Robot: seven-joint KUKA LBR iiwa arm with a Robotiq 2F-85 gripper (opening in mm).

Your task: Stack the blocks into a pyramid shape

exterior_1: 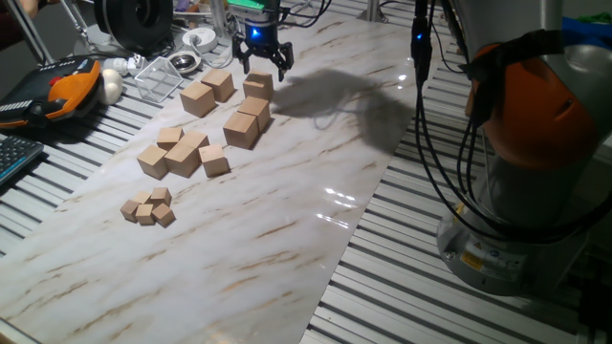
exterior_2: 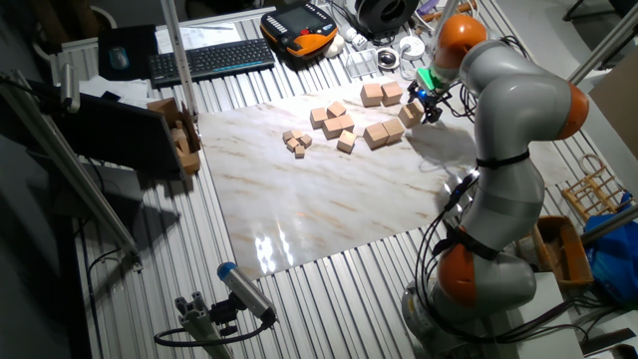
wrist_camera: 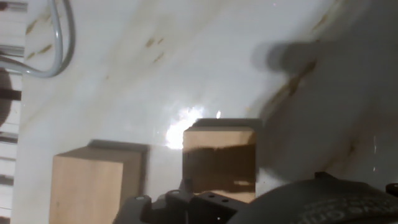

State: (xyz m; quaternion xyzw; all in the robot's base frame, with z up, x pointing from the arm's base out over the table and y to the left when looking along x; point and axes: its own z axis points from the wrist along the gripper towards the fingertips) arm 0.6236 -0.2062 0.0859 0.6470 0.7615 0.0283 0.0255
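Observation:
Several large plain tan blocks lie at the far end of the marble board. Two stand at the back left [exterior_1: 198, 97] [exterior_1: 219, 84], two touch each other nearer the middle [exterior_1: 253, 110] [exterior_1: 241, 130], and one [exterior_1: 258, 87] sits alone. My gripper [exterior_1: 264, 71] hangs just above that lone block with its fingers spread, open and empty. In the hand view the block [wrist_camera: 219, 158] sits below centre and a second block [wrist_camera: 87, 186] is to its left. The other fixed view shows the gripper [exterior_2: 431, 106] beside the block [exterior_2: 411, 114].
Medium wooden cubes [exterior_1: 182, 153] and tiny cubes [exterior_1: 148, 208] lie on the board's left side. A clear tray [exterior_1: 163, 76], a teach pendant [exterior_1: 57, 91] and a keyboard [exterior_1: 10, 158] sit off the board at left. The robot base [exterior_1: 516, 191] stands at right.

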